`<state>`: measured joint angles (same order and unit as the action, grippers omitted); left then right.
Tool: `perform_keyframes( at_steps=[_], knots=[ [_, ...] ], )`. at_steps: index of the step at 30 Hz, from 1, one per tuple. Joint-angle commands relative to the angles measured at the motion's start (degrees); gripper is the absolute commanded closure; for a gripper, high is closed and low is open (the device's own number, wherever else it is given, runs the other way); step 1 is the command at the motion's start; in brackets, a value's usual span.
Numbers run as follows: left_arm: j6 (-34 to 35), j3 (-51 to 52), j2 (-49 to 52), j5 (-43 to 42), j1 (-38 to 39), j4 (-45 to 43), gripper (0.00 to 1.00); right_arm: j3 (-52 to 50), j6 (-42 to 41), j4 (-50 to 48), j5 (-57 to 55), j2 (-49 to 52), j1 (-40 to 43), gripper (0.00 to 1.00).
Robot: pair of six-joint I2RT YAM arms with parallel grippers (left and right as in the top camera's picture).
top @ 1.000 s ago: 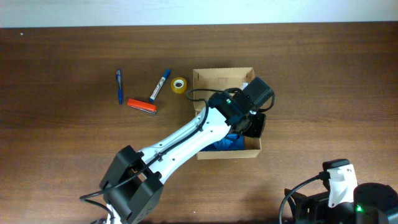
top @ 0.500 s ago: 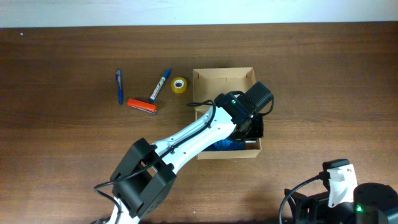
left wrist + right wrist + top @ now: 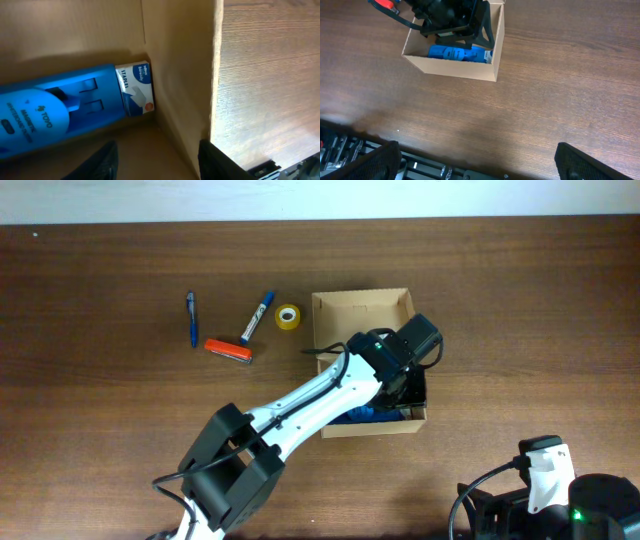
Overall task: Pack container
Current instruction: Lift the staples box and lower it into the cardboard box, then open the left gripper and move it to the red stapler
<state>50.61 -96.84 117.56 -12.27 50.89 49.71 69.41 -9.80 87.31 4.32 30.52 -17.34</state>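
Observation:
The container (image 3: 360,305), a brown cardboard box, sits open right of the table's centre. My left gripper (image 3: 408,385) reaches down into its near right corner. In the left wrist view the left gripper (image 3: 156,150) stands open, with only bare box floor between its dark fingers and the right one close against the box wall (image 3: 180,75). A blue whiteboard eraser and a small box of staples (image 3: 136,89) lie on the floor just ahead, touched by neither finger. My right gripper (image 3: 477,155) hangs open over bare table, well short of the container (image 3: 460,69).
Left of the container lie a yellow tape roll (image 3: 288,316), a blue marker (image 3: 258,316), a blue pen (image 3: 191,318) and an orange-and-black tool (image 3: 229,349). The right arm's base (image 3: 545,480) sits at the near right corner.
My left gripper's jaws have opened inside the container. The container has slid slightly to the right. The right arm has not moved.

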Motion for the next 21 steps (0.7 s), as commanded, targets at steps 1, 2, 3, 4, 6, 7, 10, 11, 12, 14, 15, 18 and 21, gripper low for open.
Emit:
perform_keyframes(
  at_steps=[1, 2, 3, 4, 6, 7, 10, 11, 12, 14, 15, 18, 21],
  knots=[
    [0.13, 0.22, -0.09, -0.87, 0.35, 0.04, 0.5, 0.63, 0.59, -0.13, -0.5, -0.22, 0.11, 0.01],
    [0.11, 0.22, -0.09, -0.85, 0.35, 0.02, 0.5, 0.63, 0.59, -0.13, -0.5, -0.22, 0.11, 0.01],
    [0.09, 0.17, -0.26, -0.81, 0.35, 0.0, 0.5, 0.63, 0.59, -0.13, -0.5, -0.22, 0.11, 0.01],
    [-1.18, 0.02, -1.07, 0.28, 0.22, -0.02, 0.5, 0.63, 0.59, -0.13, -0.5, -0.22, 0.11, 0.01],
    [-9.16, -0.11, -6.05, 6.78, -0.92, 0.0, 0.49, 0.63, 0.59, -0.13, -0.5, -0.22, 0.11, 0.01],
    [-12.81, -0.11, -8.07, 8.7, -1.38, 0.0, 0.49, 0.63, 0.59, -0.13, -0.5, -0.22, 0.11, 0.01],
    [-22.82, -0.11, -14.21, 14.43, -3.61, 3.13, 0.48, 0.63, 0.59, -0.13, -0.5, -0.22, 0.11, 0.01],
    [-23.32, -0.11, -15.89, 16.63, -4.94, 5.44, 0.49, 0.63, 0.59, -0.13, -0.5, -0.22, 0.11, 0.01],
    [-23.3, -0.11, -17.07, 18.21, -6.08, 7.21, 0.49, 0.63, 0.59, -0.13, -0.5, -0.22, 0.11, 0.01],
    [-22.73, -0.11, -20.06, 20.9, -10.01, 12.04, 0.49, 0.63, 0.59, -0.13, -0.5, -0.22, 0.11, 0.01],
    [-21.33, -0.11, -20.83, 21.16, -11.52, 13.49, 0.49, 0.63, 0.59, -0.13, -0.5, -0.22, 0.11, 0.01],
    [-14.05, -0.11, -22.05, 21.05, -18.43, 19.47, 0.49, 0.63, 0.59, -0.13, -0.5, -0.22, 0.11, 0.01],
    [-5.84, -0.09, -22.01, 20.59, -25.16, 23.19, 0.49, 0.63, 0.59, -0.13, -0.5, -0.22, 0.11, 0.01]
  ],
)
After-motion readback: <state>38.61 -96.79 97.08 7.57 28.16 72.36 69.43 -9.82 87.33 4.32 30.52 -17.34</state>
